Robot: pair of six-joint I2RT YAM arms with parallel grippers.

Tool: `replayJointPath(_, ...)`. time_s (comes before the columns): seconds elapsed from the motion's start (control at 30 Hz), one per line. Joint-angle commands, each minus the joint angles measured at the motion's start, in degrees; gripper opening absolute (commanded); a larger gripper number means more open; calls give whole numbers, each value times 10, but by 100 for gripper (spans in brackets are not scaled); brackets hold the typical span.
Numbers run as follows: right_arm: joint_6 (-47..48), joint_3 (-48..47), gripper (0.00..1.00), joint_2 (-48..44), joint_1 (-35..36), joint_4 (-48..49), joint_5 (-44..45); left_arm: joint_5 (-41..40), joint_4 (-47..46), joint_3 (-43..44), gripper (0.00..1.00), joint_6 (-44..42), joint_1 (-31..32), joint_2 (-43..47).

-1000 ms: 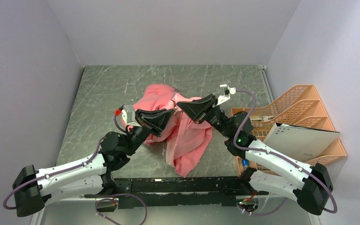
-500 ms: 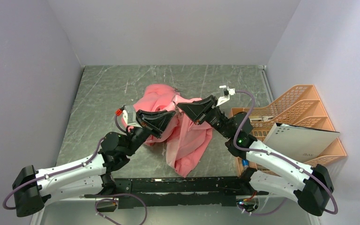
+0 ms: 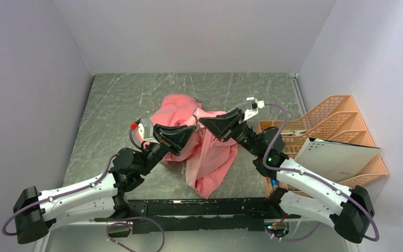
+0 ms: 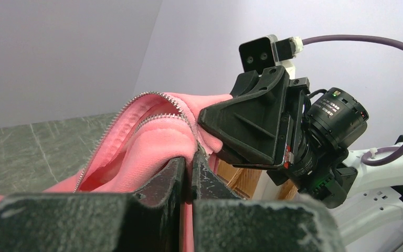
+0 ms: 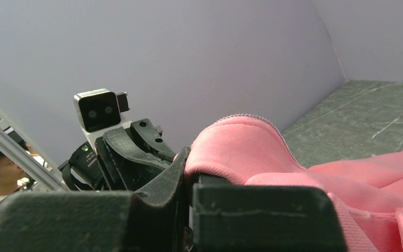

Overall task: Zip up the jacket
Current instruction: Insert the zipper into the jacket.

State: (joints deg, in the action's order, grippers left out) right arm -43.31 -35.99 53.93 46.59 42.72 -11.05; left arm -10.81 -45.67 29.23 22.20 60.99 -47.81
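Note:
The salmon-pink jacket (image 3: 210,152) lies crumpled in the middle of the table, its middle lifted between both grippers. My left gripper (image 3: 191,130) is shut on a fold of the jacket (image 4: 152,142) beside the open zipper teeth (image 4: 136,100). My right gripper (image 3: 203,122) is shut on another fold of the jacket (image 5: 241,147) along the zipper edge. The two grippers face each other, almost touching. In the left wrist view my left gripper (image 4: 190,157) has its jaws pressed together on pink cloth. My right gripper (image 5: 189,163) is likewise clamped. I cannot make out the zipper pull.
An orange file rack (image 3: 336,126) with a white folder (image 3: 336,157) stands at the right table edge, close behind my right arm. Grey walls close in the table at left, back and right. The marbled table top (image 3: 115,105) shows around the jacket.
My right gripper has barely moved. My left gripper has barely moved. Both keep their hold on the jacket.

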Motion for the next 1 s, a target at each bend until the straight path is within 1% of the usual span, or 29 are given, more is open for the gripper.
replayJointPath(0.0,-2,-4,0,-7,-2,73,2,39,33,2,5,8,7,-1)
replayJointPath(0.17,8,0,0,-3,-2,76,-3,66,50,9,5,17,7,-4)
replayJointPath(0.37,38,13,0,-15,-2,49,-2,88,60,0,5,45,7,2)
replayJointPath(0.6,44,27,0,-24,-2,31,-20,112,123,-7,5,70,6,7)
replayJointPath(0.73,48,43,0,-43,-2,-11,1,109,157,-24,5,77,7,22)
replayJointPath(0.83,52,57,0,-53,-2,-42,1,109,183,-35,5,84,7,30)
replayJointPath(0.97,37,90,0,-74,-2,-71,5,122,221,-47,5,90,7,28)
